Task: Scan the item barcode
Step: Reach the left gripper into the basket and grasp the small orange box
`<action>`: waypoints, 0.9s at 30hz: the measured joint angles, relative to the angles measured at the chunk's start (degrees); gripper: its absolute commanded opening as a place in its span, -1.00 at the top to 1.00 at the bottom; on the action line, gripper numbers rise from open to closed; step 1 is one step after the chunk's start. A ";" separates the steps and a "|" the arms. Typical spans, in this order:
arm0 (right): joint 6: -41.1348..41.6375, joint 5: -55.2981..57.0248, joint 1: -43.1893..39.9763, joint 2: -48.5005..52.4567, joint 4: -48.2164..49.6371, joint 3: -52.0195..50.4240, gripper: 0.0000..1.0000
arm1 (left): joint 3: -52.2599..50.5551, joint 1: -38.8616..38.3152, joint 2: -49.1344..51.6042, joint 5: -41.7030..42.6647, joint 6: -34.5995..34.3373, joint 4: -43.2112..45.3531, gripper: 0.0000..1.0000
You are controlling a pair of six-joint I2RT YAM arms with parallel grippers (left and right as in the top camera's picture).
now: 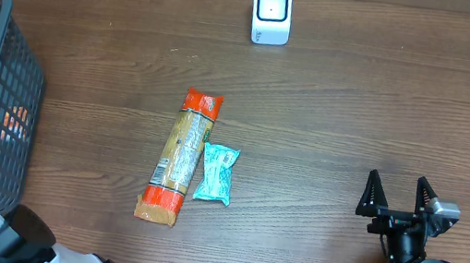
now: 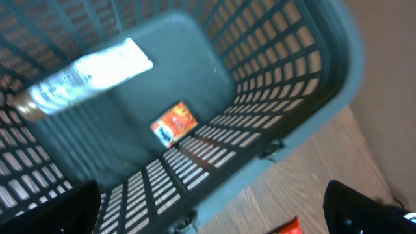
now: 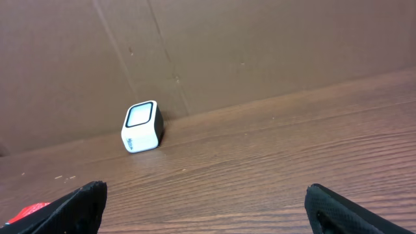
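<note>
The barcode scanner (image 1: 271, 13) stands upright at the far edge of the table (image 1: 362, 94), its window facing the arms. The candidate items lie on the near side of the scanner, slightly to its left: a long orange packet (image 1: 180, 156) and, touching its right edge, a small teal packet (image 1: 216, 173). I cannot tell from the task which of the two is meant. The right gripper (image 1: 398, 182) is held well above the table, nearer than the scanner and well to its right, with its jaws spread wide and nothing between them. The left gripper (image 2: 211, 195) hangs far to the scanner's left, over the grey basket (image 2: 312, 97), equally released and empty. To do this step well, I judge that I should grasp one packet across its narrow width, clear of its neighbour. I would lift it before turning it, then present the printed code squarely to the scanner window. A barcode shows on the long orange packet from overhead, at its lower left edge. In the left wrist view, a clear-wrapped item (image 2: 84, 75) and a small orange packet (image 2: 174, 123) in the basket are blurred. The left gripper itself is cut off overhead.
</note>
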 measured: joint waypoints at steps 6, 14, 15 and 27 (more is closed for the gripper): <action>0.00 0.00 0.00 0.00 0.00 0.00 -1.00 | -11.87 2.21 0.37 0.55 -0.07 7.37 -1.00; 0.02 0.00 0.00 0.00 0.00 0.00 -1.00 | -27.87 2.80 0.63 0.72 4.13 20.98 -0.99; 0.02 -0.02 0.00 0.00 0.00 0.00 -1.00 | -29.64 2.80 0.63 0.76 5.05 22.93 -0.99; 0.00 0.00 0.00 0.00 -0.02 0.00 -1.00 | -44.09 2.80 1.38 1.18 14.60 37.92 -0.99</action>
